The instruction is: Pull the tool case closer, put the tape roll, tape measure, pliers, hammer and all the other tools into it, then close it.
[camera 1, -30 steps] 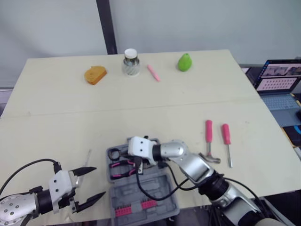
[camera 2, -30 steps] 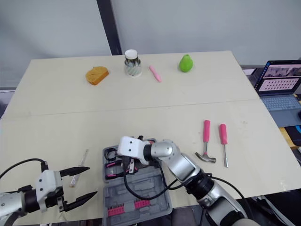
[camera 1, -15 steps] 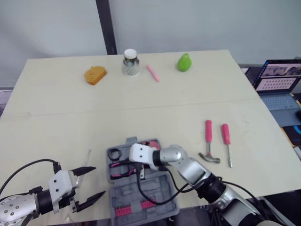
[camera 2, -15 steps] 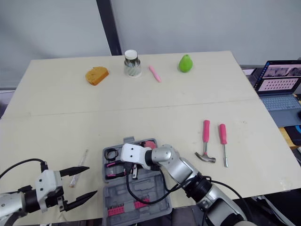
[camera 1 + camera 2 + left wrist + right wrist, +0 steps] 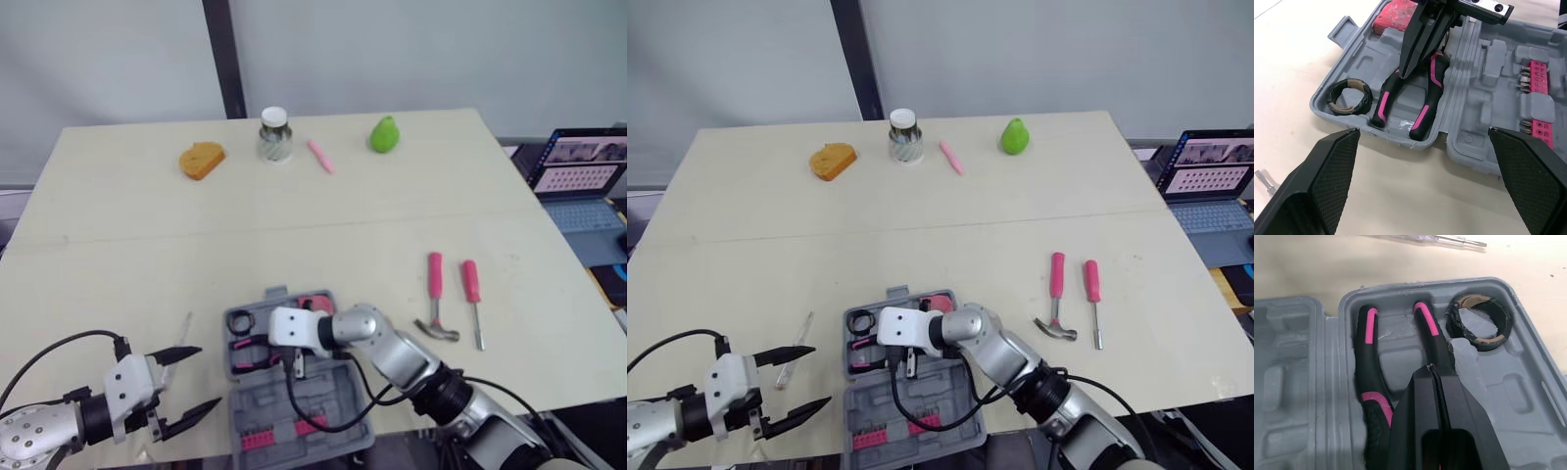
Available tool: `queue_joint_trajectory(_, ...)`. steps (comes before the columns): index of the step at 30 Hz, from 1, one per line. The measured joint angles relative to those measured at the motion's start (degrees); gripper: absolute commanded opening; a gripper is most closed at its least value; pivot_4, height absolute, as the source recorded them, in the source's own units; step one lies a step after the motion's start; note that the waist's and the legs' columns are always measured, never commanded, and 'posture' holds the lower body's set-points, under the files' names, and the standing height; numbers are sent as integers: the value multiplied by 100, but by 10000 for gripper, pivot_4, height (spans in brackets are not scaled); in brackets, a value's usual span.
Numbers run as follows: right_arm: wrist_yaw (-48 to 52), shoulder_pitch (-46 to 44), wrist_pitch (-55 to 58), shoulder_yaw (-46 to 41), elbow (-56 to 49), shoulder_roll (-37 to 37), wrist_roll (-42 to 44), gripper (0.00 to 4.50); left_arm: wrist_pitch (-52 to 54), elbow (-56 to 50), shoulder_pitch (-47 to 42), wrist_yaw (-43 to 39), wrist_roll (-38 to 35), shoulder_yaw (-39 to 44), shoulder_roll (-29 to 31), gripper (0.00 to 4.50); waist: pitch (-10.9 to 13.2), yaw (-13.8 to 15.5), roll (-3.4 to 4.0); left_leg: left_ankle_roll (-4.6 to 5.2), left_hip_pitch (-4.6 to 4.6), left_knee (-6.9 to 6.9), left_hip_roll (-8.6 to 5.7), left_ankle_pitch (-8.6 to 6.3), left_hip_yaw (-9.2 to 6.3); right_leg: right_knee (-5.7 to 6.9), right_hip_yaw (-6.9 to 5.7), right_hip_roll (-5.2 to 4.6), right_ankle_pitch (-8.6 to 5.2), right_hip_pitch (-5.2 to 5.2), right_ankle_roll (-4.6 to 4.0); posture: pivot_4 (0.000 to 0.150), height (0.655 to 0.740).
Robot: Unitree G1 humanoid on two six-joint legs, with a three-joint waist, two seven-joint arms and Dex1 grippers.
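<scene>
The grey tool case (image 5: 328,390) lies open at the table's near edge. In it are the black tape roll (image 5: 240,320), the pink-handled pliers (image 5: 1424,111) and a red tape measure (image 5: 314,302). A strip of bits (image 5: 1537,81) sits in the case's other half. My right gripper (image 5: 294,365) hangs shut just above the pliers' handles, holding nothing. My left gripper (image 5: 191,384) stands wide open left of the case, near the table edge. The pink hammer (image 5: 434,289) and a pink screwdriver (image 5: 472,292) lie side by side on the table to the right.
A small clear-handled tool (image 5: 182,330) lies on the table left of the case. Along the far edge are an orange lump (image 5: 202,159), a jar (image 5: 274,134), a pink pen (image 5: 319,155) and a green pear (image 5: 384,132). A laptop (image 5: 578,171) sits beyond the right edge.
My right wrist has drawn a little nearer over the case, uncovering the red tape measure behind it. The left gripper has stayed put.
</scene>
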Motion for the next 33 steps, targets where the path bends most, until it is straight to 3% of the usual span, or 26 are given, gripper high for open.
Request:
queue_joint_trajectory(5, 4, 60, -74, -160, 64, 47, 129, 248, 1, 16, -171, 11, 27, -83, 3, 45000, -2, 0, -1, 0, 1, 0, 0, -1, 0, 0, 0, 0, 0, 1, 0, 1500, 7400)
queue_joint_trajectory(11, 198, 405, -107, -974, -159, 9, 979, 248, 288, 286, -833, 136, -8, -197, 11, 45000, 4, 13, 4, 0, -4, 1, 0, -1, -1, -1, -1, 0, 0, -1, 0, 1500, 7400)
queue_joint_trajectory(13, 305, 479, 119, -1430, -657, -226, 1382, 248, 480, 392, -1140, 241, -18, -234, 23, 45000, 5, 21, 5, 1, -6, 2, -1, -1, -1, -1, 0, 0, 0, -2, 0, 1500, 7400)
queue_joint_trajectory(18, 624, 1166, 1134, -3084, -1926, -1594, 2551, 248, 1084, 851, -1781, 384, -154, -273, 90, 45000, 5, 127, 3, 7, -7, 0, -1, -8, 1, -7, -5, 0, 0, -4, 0, 1500, 7400)
queue_joint_trajectory(21, 806, 2016, 1487, -4162, -2141, -2443, 3001, 8391, 1092, 1430, -2080, 438, -125, -144, 240, 45000, 9, 168, 6, 8, -8, 0, -1, -8, 5, -12, -4, 0, 0, -3, 0, 1500, 7400)
queue_joint_trajectory(25, 990, 3210, 1571, -5749, -1853, -3230, 3211, 28051, 977, 2516, -2232, 447, -52, 246, 603, 45000, 7, 176, 1, 9, -1, 0, 0, -9, 17, -14, -3, 0, 0, -2, 0, 1500, 7400)
queue_joint_trajectory(28, 1060, 3758, 1410, -6542, -1267, -3288, 3279, 43585, 736, 3150, -2215, 433, 23, 480, 808, 45000, 7, 138, -2, 12, 7, -4, 0, -11, 30, -15, 4, 0, 0, 0, 0, 1500, 7400)
queue_joint_trajectory(33, 1061, 4078, 821, -7153, -180, -3342, 3159, 44718, 371, 3948, -2137, 380, 102, 797, 1021, 45000, 8, 133, -2, 15, 29, -12, 0, -16, 53, -16, 25, 0, 0, 5, 1, 1500, 7400)
